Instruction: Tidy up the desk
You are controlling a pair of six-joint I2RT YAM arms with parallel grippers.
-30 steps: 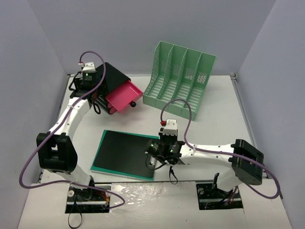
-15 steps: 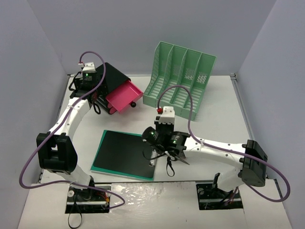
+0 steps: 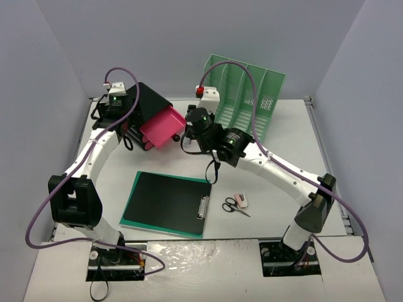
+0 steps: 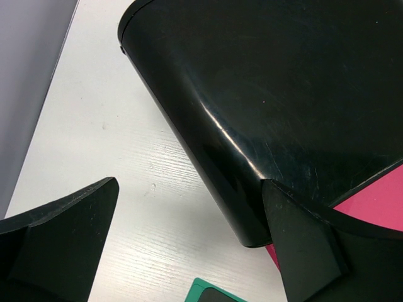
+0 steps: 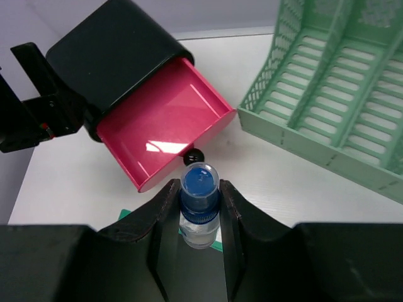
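right tool point(image 5: 199, 196): clamped on a small blue-capped bottle point(image 5: 199, 185), hovering just short of the pink drawer point(image 5: 167, 123), centre of the wrist view
left tool point(image 4: 189, 185): jaws wide, holding nothing, beside the black box point(image 4: 271, 82) (can't tell if it touches)
table point(image 3: 283, 182): white, middle of the top view, under everything
risk: let go near the drawer's lip and the bottle tips out and rolls; a bump could shove the unpinned box

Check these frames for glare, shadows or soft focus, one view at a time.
Top external: evenly lit and sharp, with soft shadows on the desk and a patch of glare at its front edge, bottom centre. Left wrist: streaky highlights on the glossy black box; the left gripper looks soft at its edges. Right wrist: a white glare patch on the pink drawer floor; the blue-capped bottle is in focus.
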